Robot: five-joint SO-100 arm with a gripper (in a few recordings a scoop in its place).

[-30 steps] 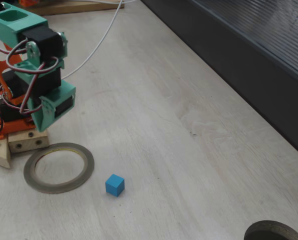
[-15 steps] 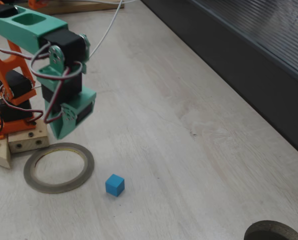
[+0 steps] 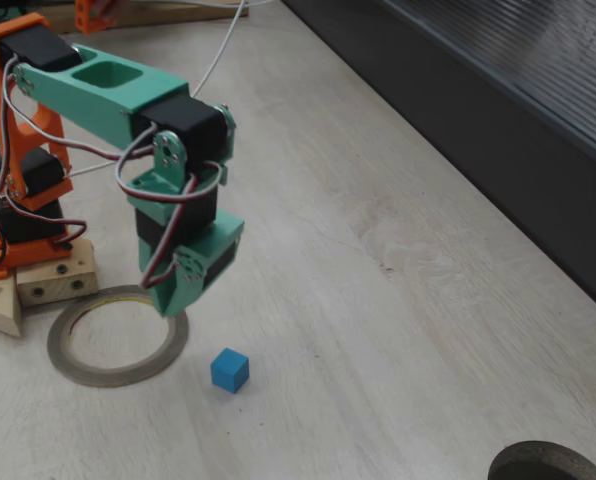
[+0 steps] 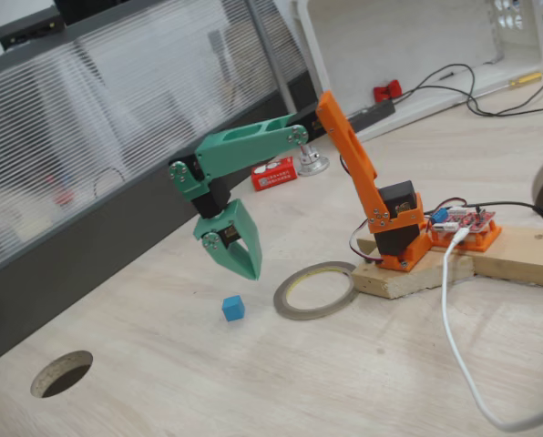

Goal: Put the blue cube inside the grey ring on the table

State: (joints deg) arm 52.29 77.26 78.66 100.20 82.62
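The green-and-orange arm is stretched out over the bench (image 3: 398,300), forearm level, wrist bent so the green claw (image 3: 168,300) points down. In a fixed view its tip hangs over the near-right edge of the grey ring (image 3: 118,336); in the other fixed view the claw (image 4: 244,264) hovers up and to the left of the ring (image 4: 316,290), above the bench (image 4: 253,382), touching nothing. The fingers look pressed together into one tapering wedge, no gap to be seen between them, and nothing is held in them.

The blue cube (image 3: 230,370) sits alone on the pale wood, just outside the ring to the lower right in that view, close to it but not touching. From the other side the cube (image 4: 233,308) lies left of the ring, a little below and beside the claw tip, bare bench between cube and claw.

The ring lies flat, its pale inner rim showing, and its far edge runs right up to the wooden base block (image 4: 408,273) that carries the orange shoulder. A white cable (image 4: 454,337) trails off that block across the bench. At the bench's corner there's a round hole (image 3: 548,463), also seen at lower left in the other view (image 4: 62,373), well apart from everything. A dark rail (image 3: 458,130) borders the bench.
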